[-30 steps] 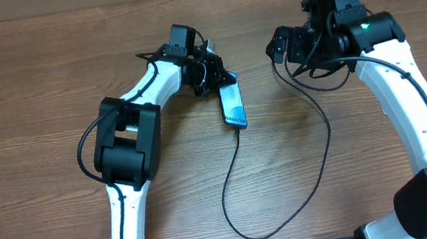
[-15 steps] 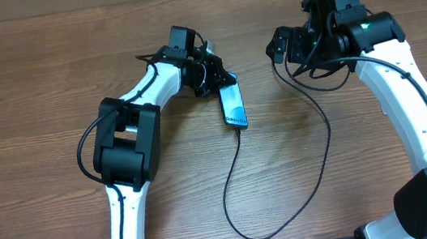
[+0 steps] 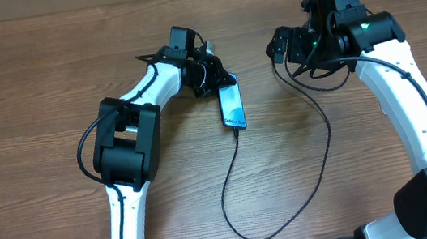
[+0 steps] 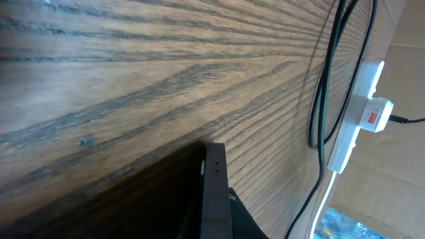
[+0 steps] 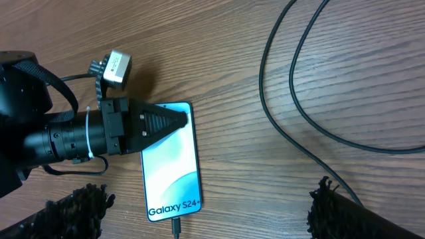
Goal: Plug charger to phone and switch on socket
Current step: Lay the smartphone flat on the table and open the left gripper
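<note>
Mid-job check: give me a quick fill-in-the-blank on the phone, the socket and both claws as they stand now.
1. The phone screen reads "Galaxy ___".
2. The claw touching the phone belongs to the ___ arm.
3. The right claw is ___, with nothing between its fingers.
4. The socket is ___ with a red-marked plug in it.
Missing words: S24+; left; open; white.

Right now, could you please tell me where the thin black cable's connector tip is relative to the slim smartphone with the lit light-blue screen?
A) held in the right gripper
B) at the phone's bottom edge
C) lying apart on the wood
B: in the right wrist view the connector tip meets the smartphone's bottom edge.
</note>
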`<state>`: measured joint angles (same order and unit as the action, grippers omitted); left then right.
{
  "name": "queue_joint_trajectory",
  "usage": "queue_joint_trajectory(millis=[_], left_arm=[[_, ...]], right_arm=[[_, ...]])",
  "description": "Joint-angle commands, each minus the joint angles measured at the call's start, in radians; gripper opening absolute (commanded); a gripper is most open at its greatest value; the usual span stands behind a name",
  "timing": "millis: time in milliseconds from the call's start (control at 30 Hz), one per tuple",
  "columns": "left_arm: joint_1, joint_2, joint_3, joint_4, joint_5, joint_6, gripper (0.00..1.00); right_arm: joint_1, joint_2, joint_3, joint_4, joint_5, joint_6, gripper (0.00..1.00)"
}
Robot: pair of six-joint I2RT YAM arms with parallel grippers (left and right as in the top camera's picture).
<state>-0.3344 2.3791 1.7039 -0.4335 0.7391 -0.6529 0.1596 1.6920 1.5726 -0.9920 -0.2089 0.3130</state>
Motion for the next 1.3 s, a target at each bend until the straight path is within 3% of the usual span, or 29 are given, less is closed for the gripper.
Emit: queue_joint_trajectory(millis=[0, 333, 1267], left_arm=[[-0.006, -0.028, -0.016, -0.007, -0.01, -0.017, 0.13], [-0.006, -0.028, -0.016, -0.008, -0.01, -0.017, 0.21], [-0.006, -0.028, -0.016, -0.011, -0.009, -0.017, 0.28]], right_arm=[[0.0, -0.027, 0.011, -0.002, 0.01, -0.008, 1.0], [0.0, -0.027, 0.011, -0.002, 0.01, -0.008, 1.0], [0.0, -0.027, 0.011, -0.002, 0.01, -0.008, 1.0]])
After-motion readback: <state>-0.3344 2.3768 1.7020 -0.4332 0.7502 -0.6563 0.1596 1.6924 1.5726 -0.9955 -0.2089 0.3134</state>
